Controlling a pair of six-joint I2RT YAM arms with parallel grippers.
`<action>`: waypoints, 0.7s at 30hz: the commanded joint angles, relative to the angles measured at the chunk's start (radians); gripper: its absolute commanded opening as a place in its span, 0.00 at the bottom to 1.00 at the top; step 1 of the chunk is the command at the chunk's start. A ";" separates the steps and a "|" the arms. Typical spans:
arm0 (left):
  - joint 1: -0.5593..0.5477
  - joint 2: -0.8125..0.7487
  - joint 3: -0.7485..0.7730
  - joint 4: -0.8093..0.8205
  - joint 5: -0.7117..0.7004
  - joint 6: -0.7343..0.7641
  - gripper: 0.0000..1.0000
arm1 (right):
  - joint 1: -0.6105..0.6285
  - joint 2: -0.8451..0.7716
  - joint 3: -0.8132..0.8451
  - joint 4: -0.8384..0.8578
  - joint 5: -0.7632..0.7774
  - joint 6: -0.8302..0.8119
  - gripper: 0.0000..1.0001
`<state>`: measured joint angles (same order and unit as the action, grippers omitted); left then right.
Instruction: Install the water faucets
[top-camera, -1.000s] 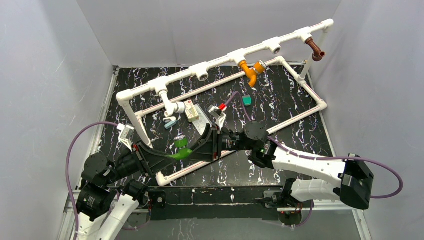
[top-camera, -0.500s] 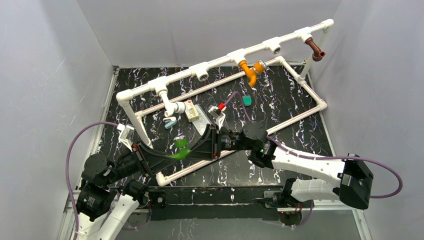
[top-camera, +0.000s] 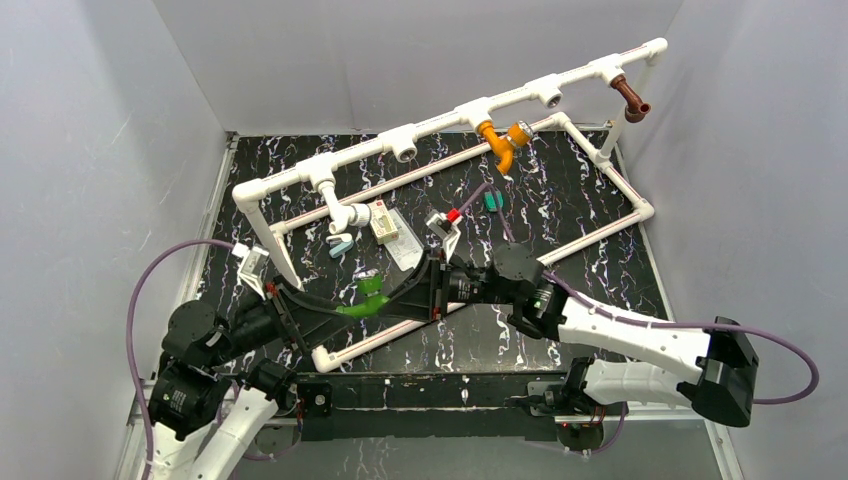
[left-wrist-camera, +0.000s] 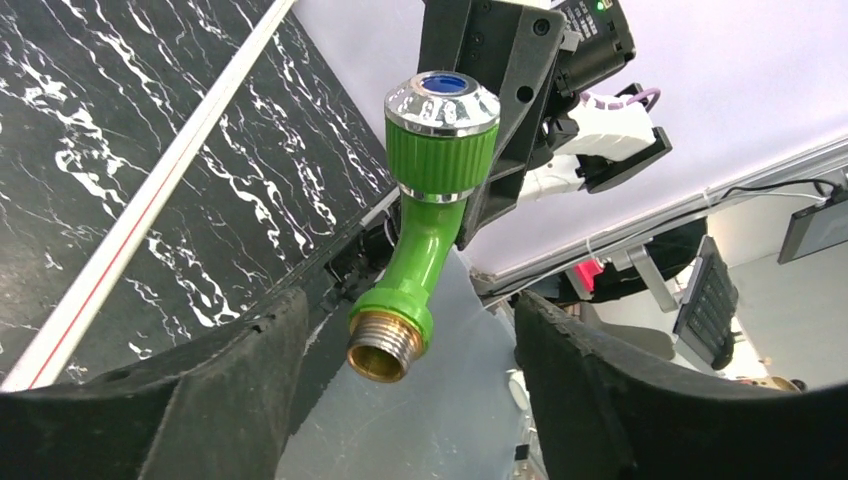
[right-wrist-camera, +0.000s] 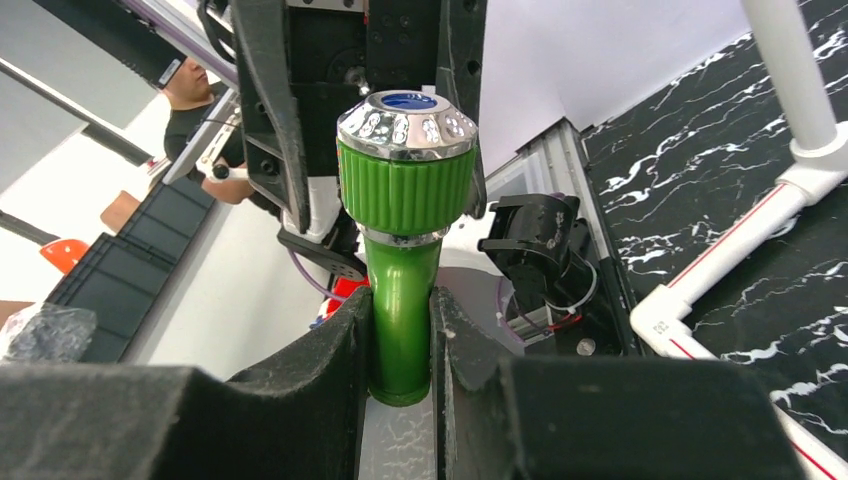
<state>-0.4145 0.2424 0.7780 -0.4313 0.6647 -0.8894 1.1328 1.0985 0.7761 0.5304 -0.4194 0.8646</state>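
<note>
Faucet (right-wrist-camera: 403, 280): green, chrome-capped knob, brass thread. Right gripper (right-wrist-camera: 400, 345) clamps its stem; left gripper (left-wrist-camera: 405, 315) spread open around it.

The green faucet (left-wrist-camera: 420, 250) is glossy smooth plastic, chrome-capped, brass-threaded.

Readable text: none in any view.
Pipe elbow (right-wrist-camera: 665, 322): small dark marks beside a red stripe, too blurred to read.
White card (top-camera: 384, 222) next to white faucet (top-camera: 345, 214): red speck, any print too small to make out.
Green faucet (right-wrist-camera: 403, 190) knob top: blue disc in a chrome ring, nothing legible.
Screen (left-wrist-camera: 822, 225): dark, illegible.
</note>
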 joint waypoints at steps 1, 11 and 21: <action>-0.002 0.071 0.110 -0.066 -0.031 0.120 0.75 | 0.001 -0.086 0.059 -0.063 0.080 -0.083 0.01; -0.002 0.315 0.442 -0.176 -0.116 0.413 0.75 | 0.001 -0.239 0.172 -0.416 0.288 -0.298 0.01; -0.005 0.538 0.706 -0.143 -0.374 0.586 0.72 | 0.001 -0.286 0.310 -0.700 0.515 -0.503 0.01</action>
<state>-0.4149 0.6983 1.4105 -0.5846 0.4400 -0.4194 1.1328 0.8371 1.0107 -0.0666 -0.0422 0.4816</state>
